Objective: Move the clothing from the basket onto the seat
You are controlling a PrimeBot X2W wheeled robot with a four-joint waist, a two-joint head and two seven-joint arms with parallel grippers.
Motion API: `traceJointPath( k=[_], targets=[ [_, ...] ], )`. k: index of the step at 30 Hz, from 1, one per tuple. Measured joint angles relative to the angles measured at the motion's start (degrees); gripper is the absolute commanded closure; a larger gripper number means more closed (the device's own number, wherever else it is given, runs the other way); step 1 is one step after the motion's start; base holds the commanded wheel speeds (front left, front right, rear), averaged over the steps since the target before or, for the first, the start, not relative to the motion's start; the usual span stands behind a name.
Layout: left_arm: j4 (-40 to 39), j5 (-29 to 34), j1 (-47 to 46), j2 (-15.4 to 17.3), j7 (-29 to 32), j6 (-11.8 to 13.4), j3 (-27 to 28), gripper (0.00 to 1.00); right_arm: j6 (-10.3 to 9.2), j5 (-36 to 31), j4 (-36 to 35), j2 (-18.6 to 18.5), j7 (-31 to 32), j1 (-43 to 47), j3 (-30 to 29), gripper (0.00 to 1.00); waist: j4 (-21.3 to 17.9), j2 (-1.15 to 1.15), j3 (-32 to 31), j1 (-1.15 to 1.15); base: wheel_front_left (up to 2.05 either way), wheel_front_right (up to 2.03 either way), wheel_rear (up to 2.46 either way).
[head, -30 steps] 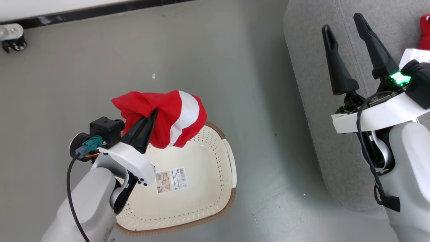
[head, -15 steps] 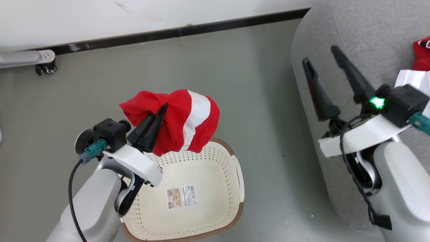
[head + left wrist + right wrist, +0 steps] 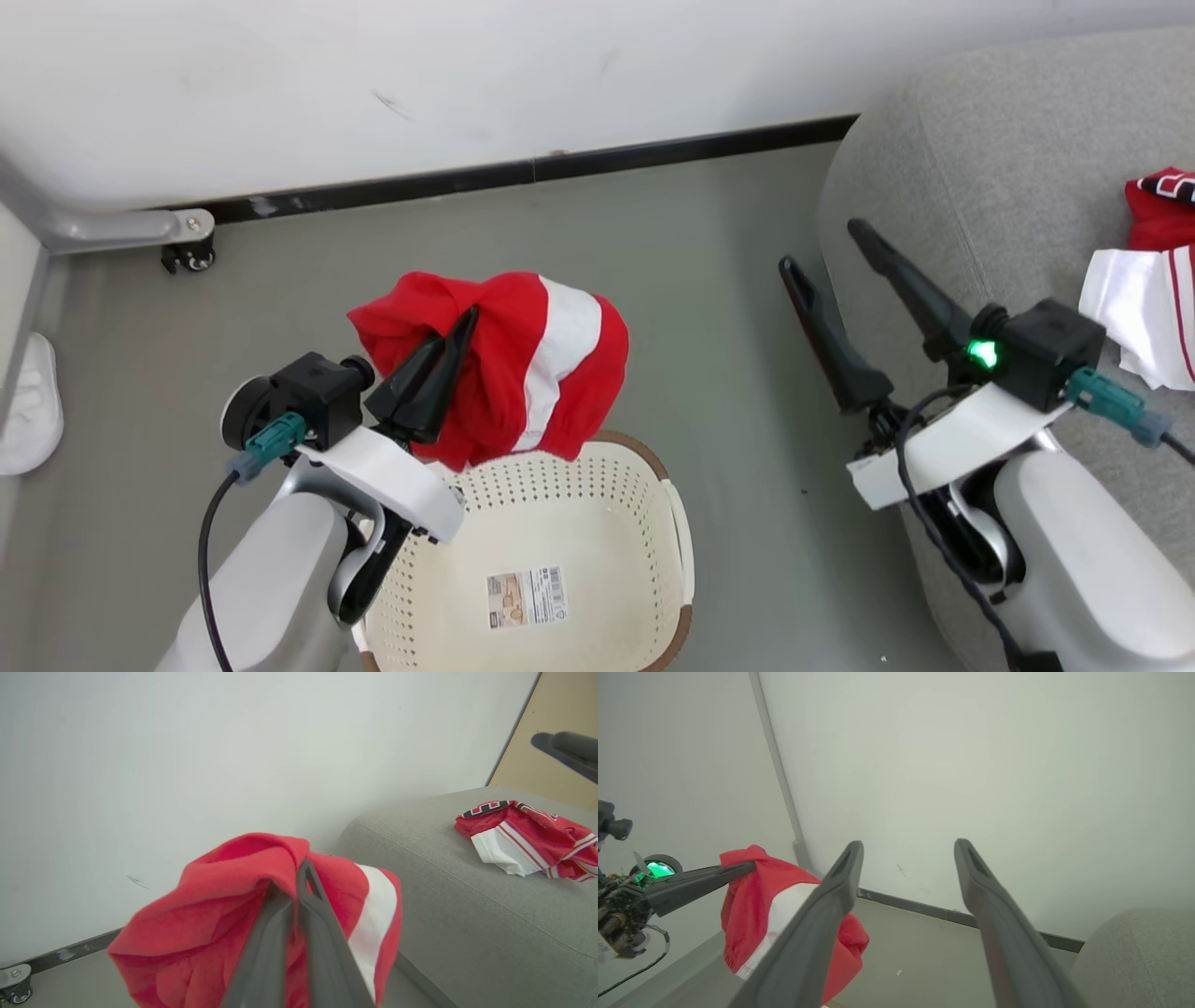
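Note:
My left gripper [image 3: 462, 322] is shut on a red garment with a white panel [image 3: 523, 364], which hangs bunched from its tips above the far end of the basket [image 3: 644, 523]. The left wrist view shows the same garment [image 3: 205, 910] pinched at the left gripper's [image 3: 299, 870] tips. The cream perforated basket holds no clothing; a paper label lies on its bottom. The grey seat [image 3: 1008, 196] stands at the right, and a second red and white garment [image 3: 1153, 280] with block lettering [image 3: 523, 835] lies on it. My right gripper [image 3: 822, 247] is open over the seat's left edge, nothing between its fingers.
A white wall with a dark skirting strip [image 3: 523, 173] runs along the back. A metal leg with a caster [image 3: 182, 243] stands at the far left, and a white slipper [image 3: 28, 411] lies on the floor at the left edge. Bare grey floor separates basket and seat.
The head camera has tilted up, bringing the wall and slipper into view. The left gripper keeps its hold on the garment, which now sits a little further beyond the basket's far rim.

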Motion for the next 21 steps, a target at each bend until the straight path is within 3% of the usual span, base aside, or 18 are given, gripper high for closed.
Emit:
traceJointPath(
  k=[21],
  targets=[
    [-1.57,0.05,1.82,-1.2,0.0,0.0,-1.4,1.0,0.0,2.04,1.25,-1.62,0.01,5.64,4.61,0.0,2.53,0.0,-6.44,0.0,0.0,0.0,0.0]
  ],
)
